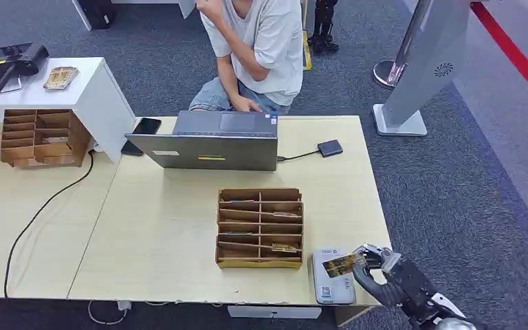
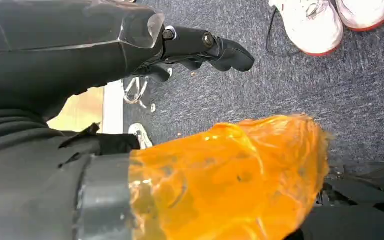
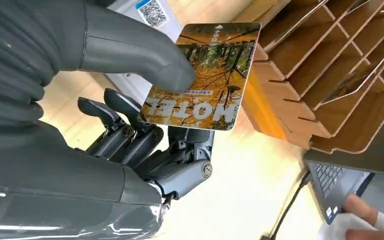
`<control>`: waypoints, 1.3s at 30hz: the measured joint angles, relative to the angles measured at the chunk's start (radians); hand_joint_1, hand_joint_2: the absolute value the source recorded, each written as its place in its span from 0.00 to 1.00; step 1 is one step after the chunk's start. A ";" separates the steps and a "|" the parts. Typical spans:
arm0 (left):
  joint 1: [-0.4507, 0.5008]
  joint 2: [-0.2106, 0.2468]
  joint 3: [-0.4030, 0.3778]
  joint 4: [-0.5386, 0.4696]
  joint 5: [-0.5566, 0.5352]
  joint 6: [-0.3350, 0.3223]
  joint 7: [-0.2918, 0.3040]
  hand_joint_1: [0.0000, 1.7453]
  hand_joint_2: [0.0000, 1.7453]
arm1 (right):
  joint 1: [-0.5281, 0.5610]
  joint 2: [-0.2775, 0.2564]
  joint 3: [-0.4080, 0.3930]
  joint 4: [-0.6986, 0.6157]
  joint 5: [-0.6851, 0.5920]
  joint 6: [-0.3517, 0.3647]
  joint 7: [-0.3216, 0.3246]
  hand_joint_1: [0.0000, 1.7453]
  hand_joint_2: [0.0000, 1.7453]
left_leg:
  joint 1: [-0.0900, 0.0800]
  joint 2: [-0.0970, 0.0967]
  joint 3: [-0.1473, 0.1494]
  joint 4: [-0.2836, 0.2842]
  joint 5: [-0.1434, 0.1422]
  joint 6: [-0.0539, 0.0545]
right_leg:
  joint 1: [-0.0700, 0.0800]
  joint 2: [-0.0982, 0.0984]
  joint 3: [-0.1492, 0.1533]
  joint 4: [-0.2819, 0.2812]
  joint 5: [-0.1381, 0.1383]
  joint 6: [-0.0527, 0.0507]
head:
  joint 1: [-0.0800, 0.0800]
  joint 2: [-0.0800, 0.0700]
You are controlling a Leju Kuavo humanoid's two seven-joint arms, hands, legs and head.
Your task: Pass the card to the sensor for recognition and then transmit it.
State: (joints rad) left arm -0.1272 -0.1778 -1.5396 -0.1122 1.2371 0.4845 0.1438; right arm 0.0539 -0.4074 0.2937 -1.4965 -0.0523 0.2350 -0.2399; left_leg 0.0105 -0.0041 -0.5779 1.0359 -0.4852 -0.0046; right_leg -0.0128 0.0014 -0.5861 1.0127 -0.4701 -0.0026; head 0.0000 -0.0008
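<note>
Right hand (image 3: 145,115) pinches card (image 3: 205,75), apparently above sensor (image 1: 331,276); wrist view reads "HOTEL"

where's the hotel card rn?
In the right hand, pinched under the thumb, at the table's near right corner. In the head view the hotel card hangs over the white card reader, just right of the wooden slotted organizer.

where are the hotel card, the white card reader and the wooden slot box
hotel card (image 3: 202,75), right wrist view, middle of its printed face
white card reader (image 1: 331,283), head view, its bare top below the card
wooden slot box (image 1: 260,227), head view, a middle divider
</note>
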 joint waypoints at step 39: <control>-0.001 0.000 -0.004 0.000 -0.023 -0.003 0.001 0.00 0.00 | -0.072 -0.033 0.130 0.080 0.089 -0.011 0.031 1.00 1.00 | 0.000 0.000 0.000 0.000 0.000 0.000 | 0.000 0.000 0.000 0.000 0.000 0.000 | 0.000 0.000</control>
State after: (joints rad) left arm -0.1280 -0.1774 -1.5438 -0.1122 1.2142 0.4814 0.1450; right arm -0.0183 -0.4406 0.4235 -1.4164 0.0366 0.2243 -0.2094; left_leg 0.0105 -0.0042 -0.5783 1.0359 -0.4852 -0.0044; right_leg -0.0128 0.0013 -0.5860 1.0128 -0.4701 -0.0025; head -0.0004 -0.0008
